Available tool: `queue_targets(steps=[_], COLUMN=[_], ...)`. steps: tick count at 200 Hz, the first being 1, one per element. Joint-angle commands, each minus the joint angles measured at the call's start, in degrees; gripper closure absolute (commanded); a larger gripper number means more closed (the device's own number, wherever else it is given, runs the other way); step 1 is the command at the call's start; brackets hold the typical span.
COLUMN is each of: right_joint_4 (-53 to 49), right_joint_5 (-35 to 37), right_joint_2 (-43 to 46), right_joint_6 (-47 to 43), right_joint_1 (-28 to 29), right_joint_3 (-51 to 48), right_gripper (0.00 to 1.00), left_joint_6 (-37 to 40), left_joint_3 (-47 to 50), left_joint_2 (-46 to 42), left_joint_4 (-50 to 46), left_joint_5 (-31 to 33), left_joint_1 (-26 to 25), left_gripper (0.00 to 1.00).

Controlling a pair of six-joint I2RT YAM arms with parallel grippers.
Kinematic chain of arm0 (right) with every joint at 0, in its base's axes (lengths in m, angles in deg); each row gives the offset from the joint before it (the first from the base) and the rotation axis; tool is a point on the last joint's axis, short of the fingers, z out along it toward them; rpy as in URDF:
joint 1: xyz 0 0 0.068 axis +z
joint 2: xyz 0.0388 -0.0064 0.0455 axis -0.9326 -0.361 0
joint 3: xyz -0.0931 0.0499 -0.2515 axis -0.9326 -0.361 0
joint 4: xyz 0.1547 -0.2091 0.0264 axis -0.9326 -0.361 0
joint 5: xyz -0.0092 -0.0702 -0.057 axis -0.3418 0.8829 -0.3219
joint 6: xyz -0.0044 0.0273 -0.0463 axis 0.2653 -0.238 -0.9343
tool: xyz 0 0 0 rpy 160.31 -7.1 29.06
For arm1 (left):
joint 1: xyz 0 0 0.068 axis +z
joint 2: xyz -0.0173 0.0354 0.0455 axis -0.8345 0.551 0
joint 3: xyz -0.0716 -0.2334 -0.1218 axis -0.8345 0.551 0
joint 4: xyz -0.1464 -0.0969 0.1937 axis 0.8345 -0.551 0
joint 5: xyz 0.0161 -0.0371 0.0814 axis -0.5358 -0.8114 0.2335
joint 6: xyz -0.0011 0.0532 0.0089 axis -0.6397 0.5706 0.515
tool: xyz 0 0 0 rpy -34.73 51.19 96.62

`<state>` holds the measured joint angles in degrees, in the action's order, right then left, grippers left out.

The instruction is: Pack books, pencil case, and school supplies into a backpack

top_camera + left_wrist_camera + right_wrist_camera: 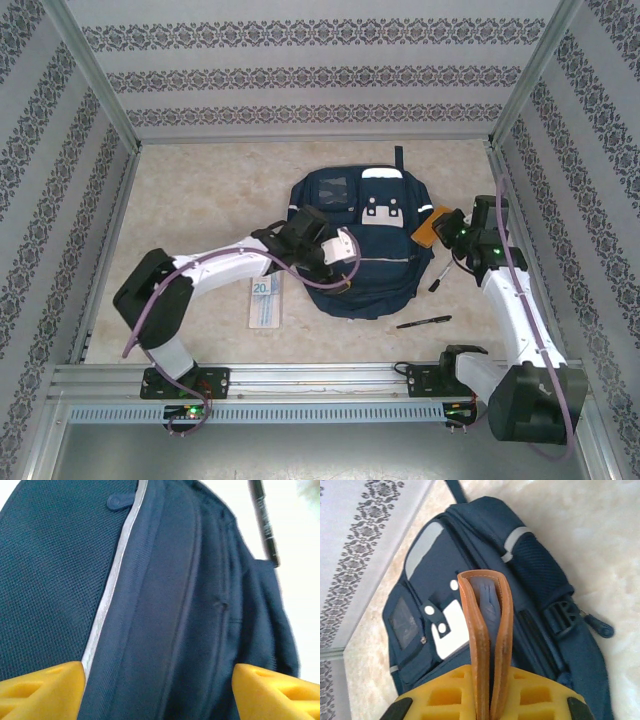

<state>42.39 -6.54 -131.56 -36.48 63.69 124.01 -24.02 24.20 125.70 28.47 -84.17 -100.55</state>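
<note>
- Left gripper (157,694) hangs wide open over the backpack (390,272), mid-frame.
- Right gripper (487,702) clamps the orange piece (482,630) at the backpack's right edge.
- Pencil case (265,301) lies lower left of the backpack.

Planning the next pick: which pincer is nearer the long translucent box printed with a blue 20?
Left. The left pincer is over the navy fabric backpack, right of the box; the right pincer, gripping a flat orange square, is past the backpack's opposite edge.

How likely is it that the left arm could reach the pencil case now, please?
Probably yes: the pencil case lies uncovered beside the backpack, near the open left gripper.
</note>
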Motion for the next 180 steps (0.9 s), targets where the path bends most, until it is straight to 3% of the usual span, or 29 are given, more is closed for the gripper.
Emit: queue_targets(steps=[1, 19, 41, 78, 99, 114, 145, 180], right_joint_4=[-1.9, -1.3, -0.9, -1.0, -1.2, -0.9, 0.2, -5.0], right_joint_5=[-0.2, -1.0, -1.6, -4.4, -5.8, -6.4, -10.6, -25.1], right_joint_2=[1.3, 1.8, 2.6, 3.2, 2.8, 2.8, 3.3, 8.1], right_joint_6=[-2.2, -2.3, -2.1, -3.5, -3.9, -3.3, -1.8, -8.0], right_joint_1=[-0.2, -0.2, -0.2, -0.6, -0.7, -0.7, -0.7, -1.0], right_joint_3=[-1.1, -1.7, -2.2, -1.9, -2.0, -2.6, -4.7, -8.9], right_gripper=[1.0, 1.0, 1.0, 1.0, 1.0, 1.0, 1.0, 1.0], left_joint_6=[2.4, 2.7, 5.6, 8.5, 8.5, 8.1, 8.4, 6.5], left_joint_3=[-4.5, -7.2, -8.5, -7.8, -7.7, -9.0, -13.9, -18.9], left_joint_2=[3.1, 6.2, 8.6, 8.8, 9.1, 10.5, 13.4, 10.8], left_joint_4=[1.6, 1.2, -0.6, -3.7, -3.2, -3.4, -6.8, -10.6], left_joint_5=[10.7, 14.5, 14.1, 5.8, 8.3, 11.8, 14.0, 12.9], left_joint_1=[-1.2, -2.8, -4.0, -4.1, -4.1, -4.1, -4.0, -3.8], left_gripper=[0.29, 0.36, 0.4, 0.28, 0.29, 0.45, 0.99, 1.0])
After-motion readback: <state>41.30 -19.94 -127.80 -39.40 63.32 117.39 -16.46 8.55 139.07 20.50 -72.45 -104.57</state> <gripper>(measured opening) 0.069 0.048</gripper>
